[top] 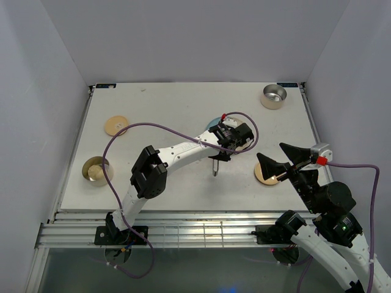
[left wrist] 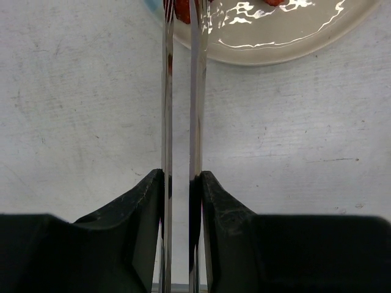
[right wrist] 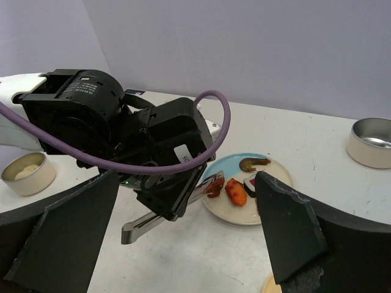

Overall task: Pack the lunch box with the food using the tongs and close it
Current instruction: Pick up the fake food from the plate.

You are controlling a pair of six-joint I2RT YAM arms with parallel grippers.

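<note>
My left gripper (top: pixel 227 139) (left wrist: pixel 181 177) is shut on the slim silver tongs (left wrist: pixel 167 91) (right wrist: pixel 159 213), whose joined end (top: pixel 215 168) points toward the near edge. The two arms are squeezed close together, and their tips reach onto the plate (left wrist: pixel 275 43) (right wrist: pixel 244 217) with a dark red piece of food (right wrist: pixel 214 185) (left wrist: pixel 181 9) between them. An orange piece (right wrist: pixel 236 191), a brown curled piece (right wrist: pixel 253 163) and a dark-edged roll (right wrist: pixel 250 181) lie beside it. The lunch box shows as an empty steel tin (top: pixel 273 96) (right wrist: pixel 371 141). My right gripper (top: pixel 281 159) (right wrist: pixel 187 176) hangs open, holding nothing.
A second round tin (top: pixel 95 170) (right wrist: pixel 24 173) with pale contents stands at the left edge. One round wooden lid (top: pixel 116 125) lies at back left, another (top: pixel 264 174) under my right gripper. The left arm's purple cable (top: pixel 153 125) loops over the table.
</note>
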